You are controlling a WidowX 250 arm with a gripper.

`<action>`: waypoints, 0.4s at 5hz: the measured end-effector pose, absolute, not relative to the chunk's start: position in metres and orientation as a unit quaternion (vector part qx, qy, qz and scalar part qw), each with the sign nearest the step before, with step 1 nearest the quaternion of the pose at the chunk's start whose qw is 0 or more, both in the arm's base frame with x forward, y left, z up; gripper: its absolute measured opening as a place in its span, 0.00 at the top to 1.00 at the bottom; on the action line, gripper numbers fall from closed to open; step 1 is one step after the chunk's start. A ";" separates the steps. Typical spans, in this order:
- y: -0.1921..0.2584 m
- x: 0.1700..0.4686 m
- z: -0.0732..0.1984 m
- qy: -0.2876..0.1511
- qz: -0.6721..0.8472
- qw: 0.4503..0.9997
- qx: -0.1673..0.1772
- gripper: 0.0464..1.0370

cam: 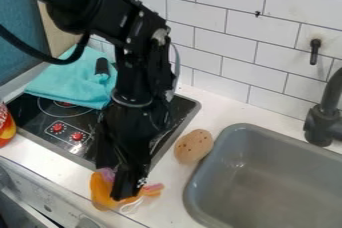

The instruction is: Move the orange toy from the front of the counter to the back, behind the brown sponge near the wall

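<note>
In the camera view, the black robot arm comes down from the upper left, and its gripper (pixel 125 184) hangs low over the counter strip to the near left of the gray sink (pixel 200 192). It is right at an orange toy (pixel 101 192) with pink parts and a white string loop, which lies at the counter's front edge, left of the sink. The gripper overlaps the toy from this angle — whether it is clamped on it or just resting over it, I cannot tell. Just beside the sink's left rim sits a brown, potato-shaped object (pixel 194 146) with small dark spots, apart from the gripper. Farther left of the sink is the black toy cooktop (pixel 59 134), partly behind the arm, with red knobs and thin ring markings. A turquoise cloth (pixel 70 84) is bunched over its far end — well away from the sink — with a short black handle-like piece (pixel 102 66) on it. A red container (pixel 5 124) with a yellow patch stands farthest left of the sink, cut off by the view's edge. At the sink's back right is a black faucet (pixel 322 122); behind the sink rises a white tiled wall (pixel 220 52) with a black hook (pixel 314 52) on it.
</note>
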State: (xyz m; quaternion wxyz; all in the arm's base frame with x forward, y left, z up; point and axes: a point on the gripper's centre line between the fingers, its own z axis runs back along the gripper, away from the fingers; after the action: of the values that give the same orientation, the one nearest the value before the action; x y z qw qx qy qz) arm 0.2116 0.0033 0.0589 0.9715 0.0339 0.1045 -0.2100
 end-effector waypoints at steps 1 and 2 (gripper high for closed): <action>-0.001 0.209 0.044 0.122 -0.206 0.970 0.028 0.04; -0.003 0.211 0.040 0.127 -0.205 0.970 0.029 0.07</action>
State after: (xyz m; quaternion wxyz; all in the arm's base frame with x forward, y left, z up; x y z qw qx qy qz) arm 0.2112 -0.0026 0.0398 0.9701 0.0294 0.1266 -0.2049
